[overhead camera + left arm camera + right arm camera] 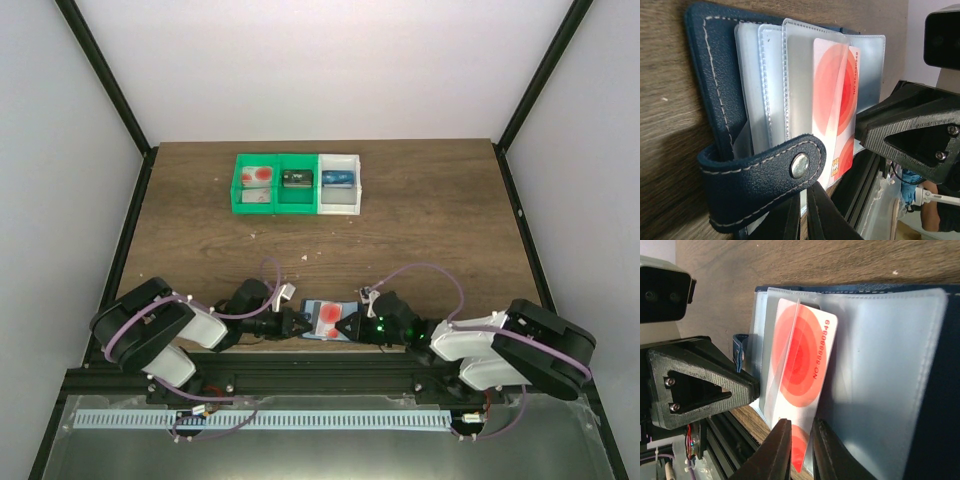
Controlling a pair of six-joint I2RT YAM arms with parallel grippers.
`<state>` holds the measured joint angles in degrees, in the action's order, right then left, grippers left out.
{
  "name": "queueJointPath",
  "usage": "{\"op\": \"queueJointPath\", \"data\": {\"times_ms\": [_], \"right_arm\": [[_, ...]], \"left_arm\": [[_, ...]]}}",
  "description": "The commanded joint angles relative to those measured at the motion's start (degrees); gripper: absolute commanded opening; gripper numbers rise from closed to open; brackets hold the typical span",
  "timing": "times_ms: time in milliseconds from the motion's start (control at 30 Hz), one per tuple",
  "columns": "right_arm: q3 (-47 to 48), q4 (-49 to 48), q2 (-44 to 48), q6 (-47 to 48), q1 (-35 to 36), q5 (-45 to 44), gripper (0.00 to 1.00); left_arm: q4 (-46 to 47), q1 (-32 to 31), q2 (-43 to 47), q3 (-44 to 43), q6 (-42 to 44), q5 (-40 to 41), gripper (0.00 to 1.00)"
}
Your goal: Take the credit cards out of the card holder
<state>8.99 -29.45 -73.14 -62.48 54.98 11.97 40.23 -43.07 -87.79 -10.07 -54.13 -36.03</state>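
Credit card partly out of card holder | left jaws pinch holder | right jaws astride card, grip unclear

- card holder: dark blue, white stitching, lying open and flat at the table's near edge; clear sleeves fanned, snap strap loose.
- credit card: white, big red circles, partway out of 1 sleeve.
- other credit cards: far side, in the green bin's left compartment.

Credit card: red number, clearly legible
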Motion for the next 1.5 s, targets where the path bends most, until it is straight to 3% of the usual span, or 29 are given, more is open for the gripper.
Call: {"op": "queueJointPath", "data": {"times_ms": [0,467,700,900,1133,1367,1467], "right_arm": [[1.0,-2.7,-1.3,-1.3,-0.4,0.9,0.16],[0.1,-6.5,-4.6,-4.7,-1.8,1.6,0.19],[-0.8,-8.1,-4.5,-4.9,-2.1,1.6,0.04],[-2.6,-5.5,0.0,-5.4,-2.3,-0.1,0.00],[-4.5,5.5,10.8,-5.9,-2.3,-6.2,0.01],[-4.8,15.9,25.5,-6.1,-2.3,-11.5,0.01],[-4.9,17.5,30.5,-6.7,-2.3,-12.7,0.01]], "left_arm": [[-2.1,-0.1,-1.5,1.2,0.1,2.4,0.08],[-2.5,-0.1,-1.9,0.6,0.4,1.8,0.08],[-2.0,-0.2,-1.9,0.9,0.3,1.7,0.08],[-2.0,-0.1,-1.7,0.8,0.2,1.6,0.10],[-1.5,-0.2,-1.3,0.7,-0.5,1.2,0.13],[-1.3,-0.2,1.2,-0.2,-2.1,-0.1,0.31],[-0.3,-0.2,4.0,-0.8,-3.4,-2.1,0.45]]}}
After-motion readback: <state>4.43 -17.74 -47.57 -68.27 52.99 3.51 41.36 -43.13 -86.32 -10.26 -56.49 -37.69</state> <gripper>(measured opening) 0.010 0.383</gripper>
